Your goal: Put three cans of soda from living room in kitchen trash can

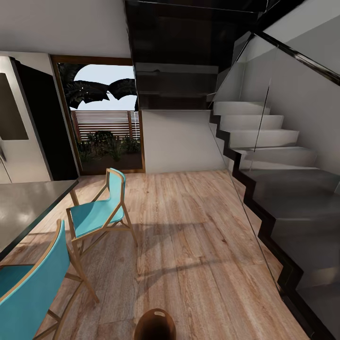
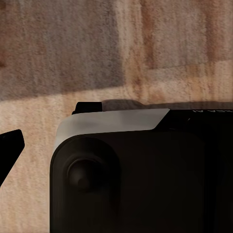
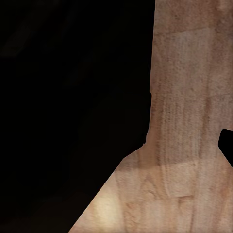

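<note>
The tash can [image 1: 155,325] is a small round brown bin with a slot cut-out. It stands on the wood floor at the very bottom centre of the head view, right in front of me and partly cut off by the frame. The cans of soda are out of view. In the left wrist view one black fingertip [image 2: 10,145] sits at the frame's edge beside my dark base, over bare floor. In the right wrist view a black fingertip [image 3: 227,145] sits at the opposite edge, also over floor. Nothing is held between the fingers.
Two teal chairs [image 1: 97,215] [image 1: 28,288] stand at a grey counter [image 1: 23,208] on the left. The steel fridge [image 1: 19,127] is behind them. A dark staircase with a glass railing [image 1: 283,203] runs along the right. Glass doors [image 1: 106,137] are at the back. Wood floor [image 1: 198,245] lies between.
</note>
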Robot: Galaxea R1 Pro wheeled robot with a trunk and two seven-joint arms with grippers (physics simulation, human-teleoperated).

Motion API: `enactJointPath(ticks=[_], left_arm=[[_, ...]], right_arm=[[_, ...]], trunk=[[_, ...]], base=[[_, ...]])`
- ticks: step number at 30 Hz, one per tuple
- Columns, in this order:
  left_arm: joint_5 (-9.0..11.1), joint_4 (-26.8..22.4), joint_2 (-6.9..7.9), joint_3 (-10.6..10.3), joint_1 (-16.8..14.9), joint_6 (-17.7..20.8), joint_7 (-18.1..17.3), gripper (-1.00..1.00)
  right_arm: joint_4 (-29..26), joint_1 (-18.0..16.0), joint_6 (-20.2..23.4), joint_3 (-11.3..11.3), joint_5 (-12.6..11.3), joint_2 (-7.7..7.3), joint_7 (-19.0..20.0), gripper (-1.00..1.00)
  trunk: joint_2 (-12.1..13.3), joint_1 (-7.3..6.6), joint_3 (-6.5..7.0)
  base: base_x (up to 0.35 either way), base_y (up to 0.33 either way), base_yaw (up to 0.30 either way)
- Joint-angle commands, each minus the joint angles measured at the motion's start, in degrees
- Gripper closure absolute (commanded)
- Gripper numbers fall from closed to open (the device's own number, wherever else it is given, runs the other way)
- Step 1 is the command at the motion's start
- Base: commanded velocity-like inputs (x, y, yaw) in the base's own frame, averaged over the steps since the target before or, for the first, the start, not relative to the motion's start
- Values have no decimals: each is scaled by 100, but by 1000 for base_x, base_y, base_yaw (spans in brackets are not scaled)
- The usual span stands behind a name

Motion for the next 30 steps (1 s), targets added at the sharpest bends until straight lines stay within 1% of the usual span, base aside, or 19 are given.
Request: enactJointPath(ticks=[1, 30], left_arm=[[0, 0, 0, 0, 0, 0, 0, -100], [0, 0, 0, 0, 0, 0, 0, -100]], right_arm=[[0, 0, 0, 0, 0, 0, 0, -100], [0, 0, 0, 0, 0, 0, 0, -100]], trunk=[[0, 0, 0], [0, 0, 0]], base=[[0, 0, 0], [0, 0, 0]])
